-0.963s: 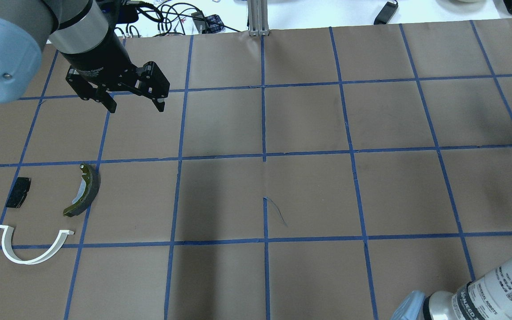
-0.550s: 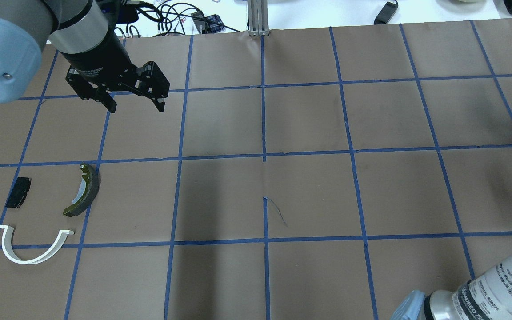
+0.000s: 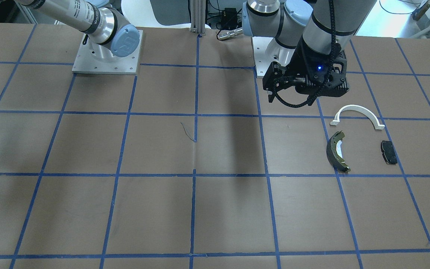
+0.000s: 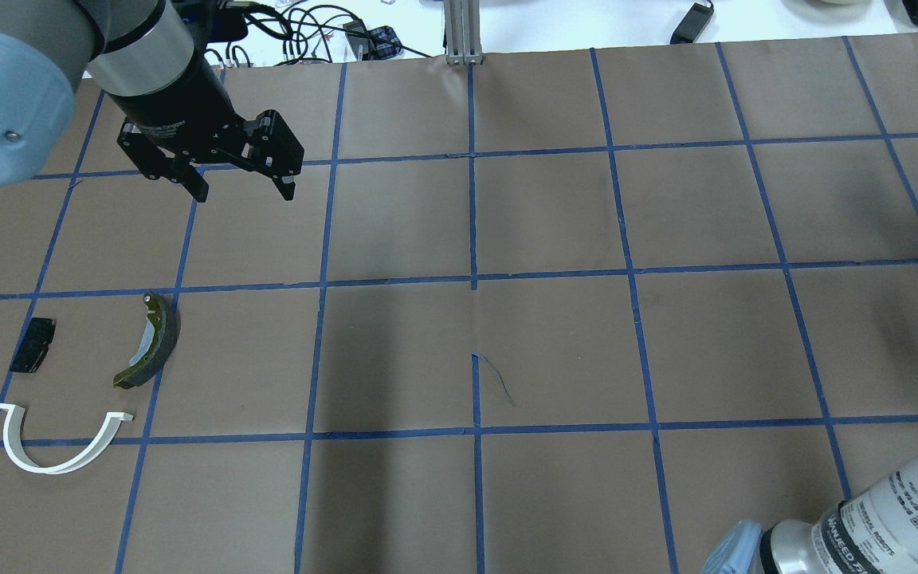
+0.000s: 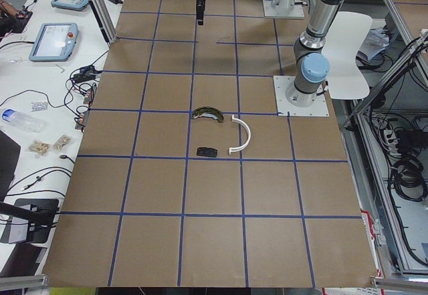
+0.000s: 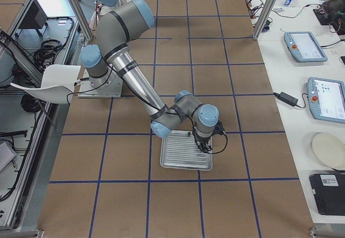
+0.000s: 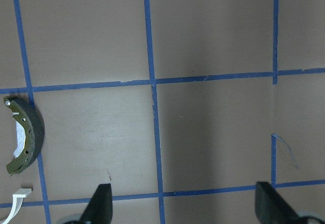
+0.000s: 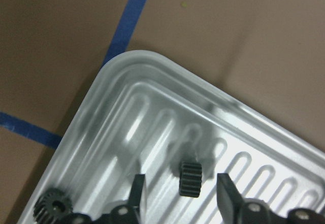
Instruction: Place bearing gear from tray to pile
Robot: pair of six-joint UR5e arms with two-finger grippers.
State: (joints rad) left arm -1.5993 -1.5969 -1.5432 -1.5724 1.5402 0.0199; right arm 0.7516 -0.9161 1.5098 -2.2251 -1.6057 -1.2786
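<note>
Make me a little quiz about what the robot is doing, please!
1. True or false: the left gripper is open and holds nothing.
2. How many black gears lie in the tray in the right wrist view? A one, B two, C five.
3. Fill in: the bearing gear stands on its edge between the fingers of the ___ gripper.

Key: 1 true. 2 B: the bearing gear and a second gear. 3 right: the right gripper is open around it.
</note>
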